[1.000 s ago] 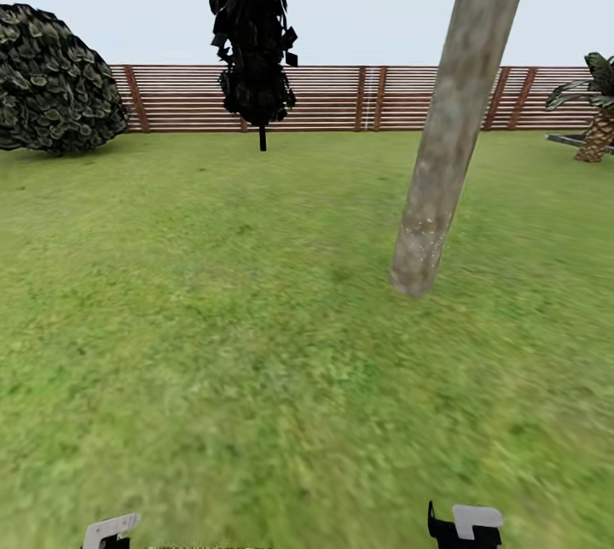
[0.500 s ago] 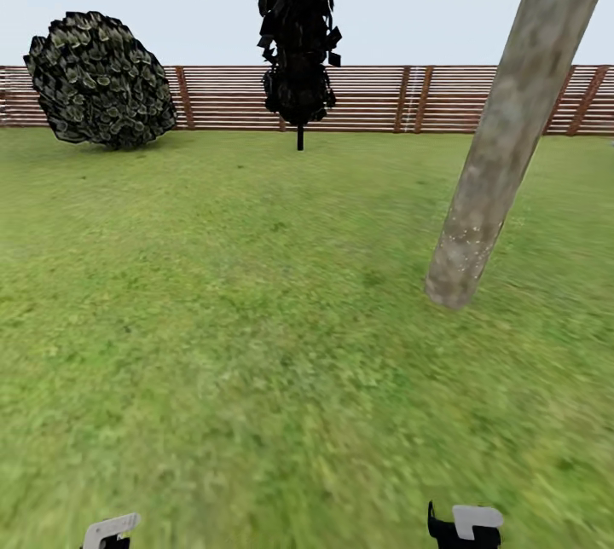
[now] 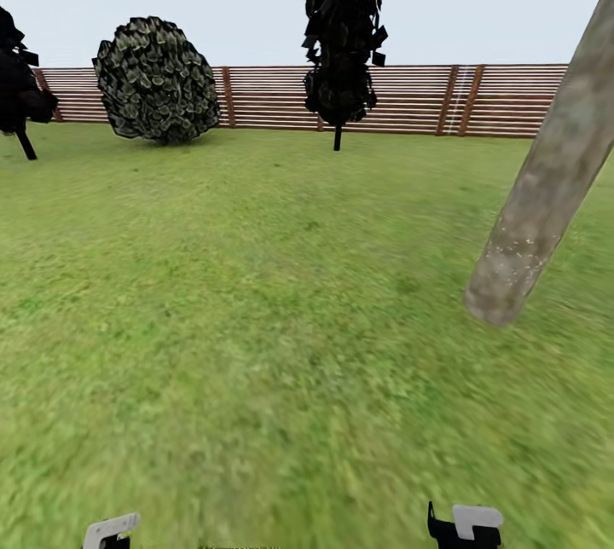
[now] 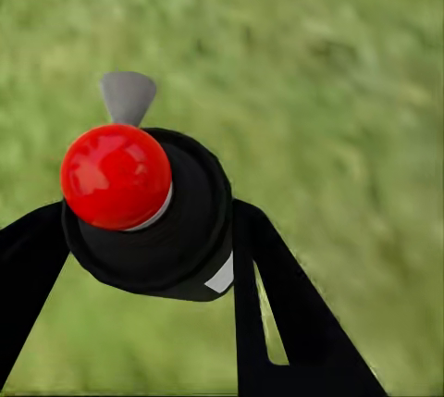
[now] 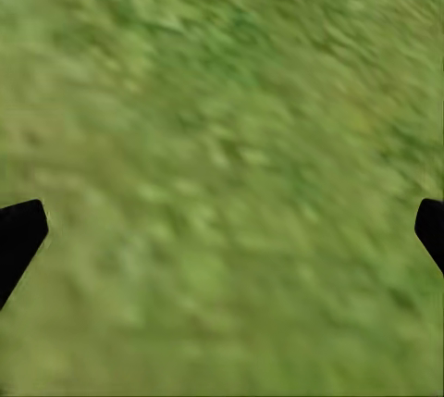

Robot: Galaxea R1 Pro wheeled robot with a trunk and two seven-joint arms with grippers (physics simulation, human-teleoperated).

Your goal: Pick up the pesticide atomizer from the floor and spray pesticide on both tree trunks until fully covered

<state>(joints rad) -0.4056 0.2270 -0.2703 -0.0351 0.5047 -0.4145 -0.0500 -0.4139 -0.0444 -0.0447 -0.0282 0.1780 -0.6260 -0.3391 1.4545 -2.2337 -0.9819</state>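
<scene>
Left gripper [image 4: 139, 235] grasps what seems the atomizer [image 4: 116, 175], right gripper [image 5: 222, 230] is released; trunk [image 3: 550, 182] has only few specks [image 3: 512, 246], so most spraying remains.

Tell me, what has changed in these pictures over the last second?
The head camera has swung left: the pale tree trunk, round bush and dark columnar tree all slid toward the right of the picture, a second dark tree came in at the left edge, and the palm-like plant left the frame. Nothing was grasped or released. The left end effector still holds a black, red-knobbed object; the right end effector stays open over grass.
</scene>
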